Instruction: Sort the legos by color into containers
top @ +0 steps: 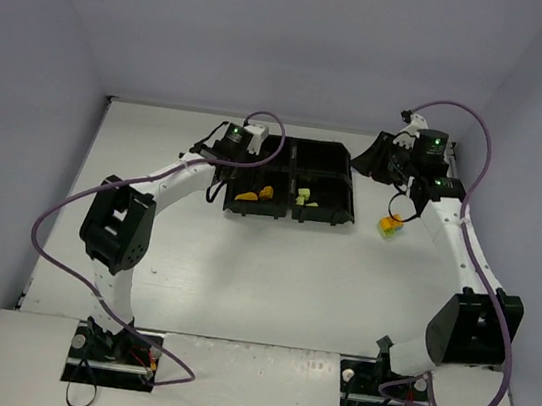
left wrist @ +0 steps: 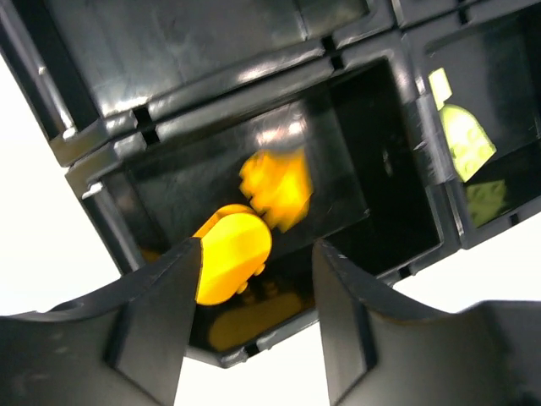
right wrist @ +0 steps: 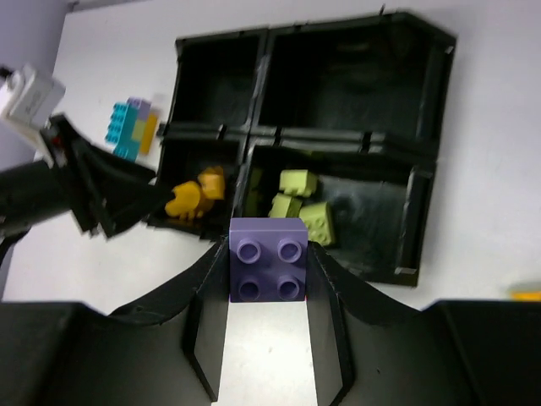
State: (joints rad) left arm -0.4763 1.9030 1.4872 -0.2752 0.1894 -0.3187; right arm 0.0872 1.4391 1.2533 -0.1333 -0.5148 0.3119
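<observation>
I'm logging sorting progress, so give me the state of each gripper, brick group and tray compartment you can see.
left gripper: open above the orange bricks.
right gripper: shut on the purple brick.
orange bricks: in the tray's near-left compartment.
green bricks: in the near-right compartment.
far compartments: look empty.
cyan, purple and orange cluster: unsorted, on the table beside the tray.

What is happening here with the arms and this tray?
Toy bricks are being sorted by colour into a black tray. The left hand stands open over the near-left compartment, where orange bricks lie. The right hand grips a purple brick, not yet placed. Lime green bricks lie in the near-right compartment; the two far compartments look empty. More loose bricks wait beside the tray.
</observation>
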